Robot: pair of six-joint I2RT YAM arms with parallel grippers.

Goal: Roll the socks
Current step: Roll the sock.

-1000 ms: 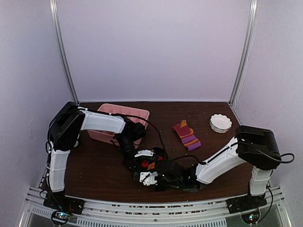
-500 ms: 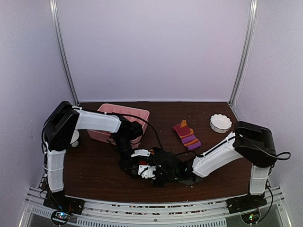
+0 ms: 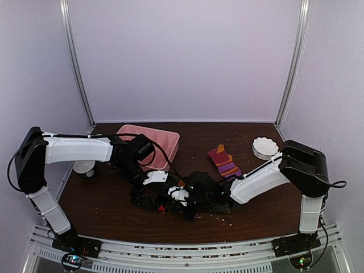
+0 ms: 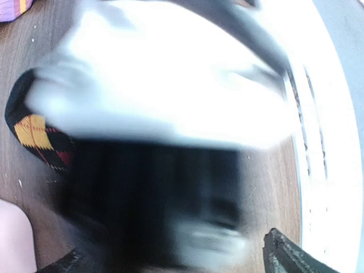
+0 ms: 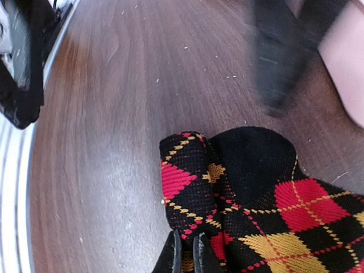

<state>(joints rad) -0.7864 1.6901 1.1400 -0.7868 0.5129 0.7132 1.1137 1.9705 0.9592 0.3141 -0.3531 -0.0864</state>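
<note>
I judge this to be the opening of the roll. My right tool has its fingers pressed together on a fold of the argyle sock, which lies on the desk just in front of the pink tray and is not yet wound up. My left tool is beside it, also in front of the tray. That wrist view is badly smeared, but two dark tips sit well apart at its bottom corners, so I take the tool as spread and holding nothing.

The striped sock lies flat to the right of the tray, untouched.

Next, I think the pinched end must be turned over onto the rest of the sock. My left tool should pin the fabric so it winds instead of sliding.

Room is tight. The metal rail along the desk's near edge runs close in front of the work, on the side away from the tray. Both my wrists crowd one spot and could knock each other. The bare wood between the tray and the striped sock looks like the freest way to go.
</note>
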